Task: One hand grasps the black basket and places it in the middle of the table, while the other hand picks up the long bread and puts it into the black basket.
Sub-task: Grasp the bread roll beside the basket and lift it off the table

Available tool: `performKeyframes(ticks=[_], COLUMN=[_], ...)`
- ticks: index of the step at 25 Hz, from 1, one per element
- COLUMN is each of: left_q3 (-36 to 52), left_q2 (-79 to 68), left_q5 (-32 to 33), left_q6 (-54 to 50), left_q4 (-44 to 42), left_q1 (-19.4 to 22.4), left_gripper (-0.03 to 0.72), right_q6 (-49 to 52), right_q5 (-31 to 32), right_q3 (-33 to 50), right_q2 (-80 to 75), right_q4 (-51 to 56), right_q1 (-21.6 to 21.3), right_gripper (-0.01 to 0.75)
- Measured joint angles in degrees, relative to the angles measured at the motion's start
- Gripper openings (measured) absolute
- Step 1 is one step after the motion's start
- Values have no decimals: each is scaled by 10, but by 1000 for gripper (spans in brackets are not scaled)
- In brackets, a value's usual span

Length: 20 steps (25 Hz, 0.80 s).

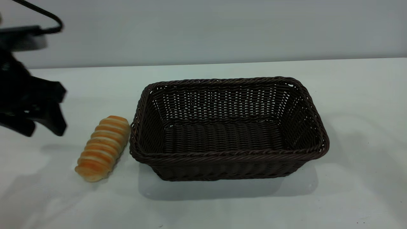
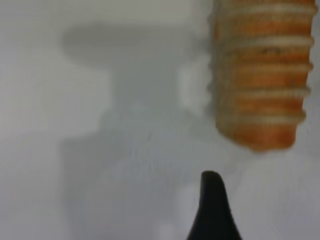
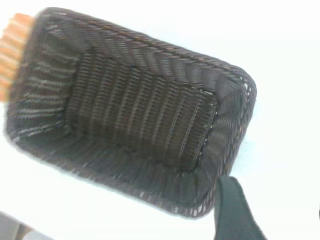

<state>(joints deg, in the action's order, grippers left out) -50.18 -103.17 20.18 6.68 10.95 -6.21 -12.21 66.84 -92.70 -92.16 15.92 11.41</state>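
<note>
The black basket (image 1: 229, 130) stands empty near the middle of the table (image 1: 203, 206). It also fills the right wrist view (image 3: 135, 115). The long bread (image 1: 103, 148) lies on the table just left of the basket, close against its left wall, and shows in the left wrist view (image 2: 260, 75). My left gripper (image 1: 39, 130) hangs open and empty above the table, left of the bread. One of its fingers (image 2: 212, 205) shows in the left wrist view. My right gripper (image 3: 277, 215) is open and empty above the basket's end wall. It is out of the exterior view.
A black cable (image 1: 44, 16) loops above the left arm at the top left. The table's far edge meets a plain grey wall (image 1: 222, 28). Bare tabletop lies in front of and to the right of the basket.
</note>
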Motion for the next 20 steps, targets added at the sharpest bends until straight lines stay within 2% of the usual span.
performKeyframes(ticks=[3, 7, 16, 18, 20], left_q3=[-33, -81, -172, -179, -182], left_q2=[-47, -111, -235, -249, -253], left_q5=[-5, -6, -14, -14, -14], left_q6=[7, 9, 12, 12, 12], left_q4=[0, 2, 2, 2, -4], left_q1=[-12, -32, -55, -55, -55], left_gripper=[563, 563, 554, 508, 411], right_q6=[-1, -1, -1, -2, -4], right_q5=[36, 42, 42, 42, 42], right_q3=[0, 18, 210, 273, 334], right_q2=[69, 146, 316, 355, 391], right_q4=[0, 18, 43, 38, 29], right_q1=[0, 0, 0, 0, 0], right_gripper=[402, 386, 378, 378, 378])
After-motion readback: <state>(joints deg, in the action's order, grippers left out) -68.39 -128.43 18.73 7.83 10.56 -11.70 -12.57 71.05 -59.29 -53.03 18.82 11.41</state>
